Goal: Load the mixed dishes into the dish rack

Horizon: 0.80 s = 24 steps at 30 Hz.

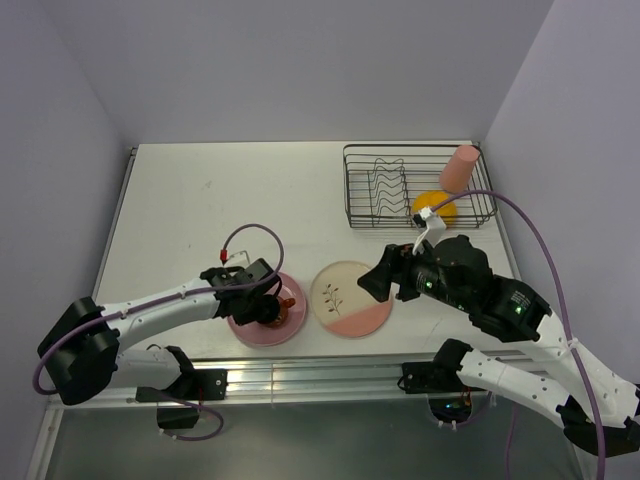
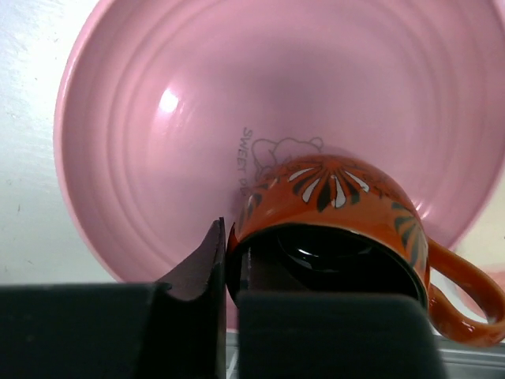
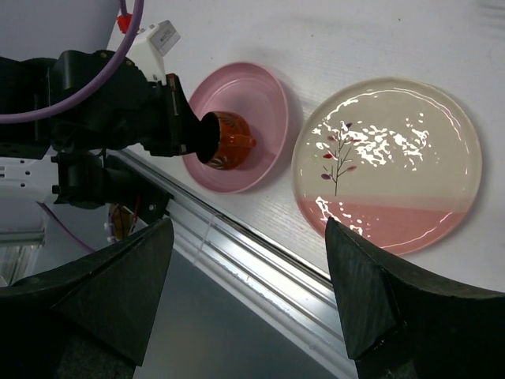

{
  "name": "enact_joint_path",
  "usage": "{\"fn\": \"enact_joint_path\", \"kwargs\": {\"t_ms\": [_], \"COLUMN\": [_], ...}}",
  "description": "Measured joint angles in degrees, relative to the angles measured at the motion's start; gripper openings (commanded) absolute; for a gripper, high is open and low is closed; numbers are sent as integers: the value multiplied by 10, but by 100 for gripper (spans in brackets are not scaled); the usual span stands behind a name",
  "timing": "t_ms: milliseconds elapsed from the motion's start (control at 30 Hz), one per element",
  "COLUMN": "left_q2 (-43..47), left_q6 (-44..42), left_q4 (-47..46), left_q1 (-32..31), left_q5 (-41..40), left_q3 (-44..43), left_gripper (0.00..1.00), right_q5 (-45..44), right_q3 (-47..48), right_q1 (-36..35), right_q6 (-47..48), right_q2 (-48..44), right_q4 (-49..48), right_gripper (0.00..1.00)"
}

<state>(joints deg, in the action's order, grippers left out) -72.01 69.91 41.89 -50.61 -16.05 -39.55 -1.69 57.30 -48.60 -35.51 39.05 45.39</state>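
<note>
My left gripper (image 1: 268, 308) is shut on the rim of the small red-orange cup (image 2: 331, 189), one finger outside the wall and one inside. The cup (image 1: 286, 305) lies tilted over the pink plate (image 1: 250, 328), handle to the right. The cream plate with the leaf motif (image 1: 345, 292) lies beside it near the front edge. My right gripper (image 1: 375, 285) is open and empty high above the table by the cream plate (image 3: 394, 158). The black wire dish rack (image 1: 380, 150) stands at the back right with the yellow bowl (image 1: 437, 205) and the pink tumbler (image 1: 460, 168) in it.
The right wrist view shows the left gripper (image 3: 193, 134), the cup (image 3: 230, 138), the pink plate (image 3: 260, 95) and the table's metal front rail (image 3: 260, 260). Grey walls close in the table at the back and sides.
</note>
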Motion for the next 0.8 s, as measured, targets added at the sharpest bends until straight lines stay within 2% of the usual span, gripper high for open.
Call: {"fn": "enact_joint_path", "kwargs": {"t_ms": [233,433,633,800], "left_q2": [4,88,187,202], "left_q6": [-2,-37,-150,-241], "left_q4": [25,57,-59,-176], "left_q1": [-17,-77,-158,-216], "left_q5": [-17,-71,-129,-161], "left_q3": [-14,-82,-116,-94], "left_gripper": [0,0,0,0], "right_q5": [23,83,214,317], "right_q3": [-4,-30,-110,-162], "right_q1": [0,0,0,0], "right_q6": [-1,-35,-134,-231], "right_q2": [-2,-4,-15,-43], "right_q4": [0,-27,-144,-245], "right_gripper": [84,82,75,74]}}
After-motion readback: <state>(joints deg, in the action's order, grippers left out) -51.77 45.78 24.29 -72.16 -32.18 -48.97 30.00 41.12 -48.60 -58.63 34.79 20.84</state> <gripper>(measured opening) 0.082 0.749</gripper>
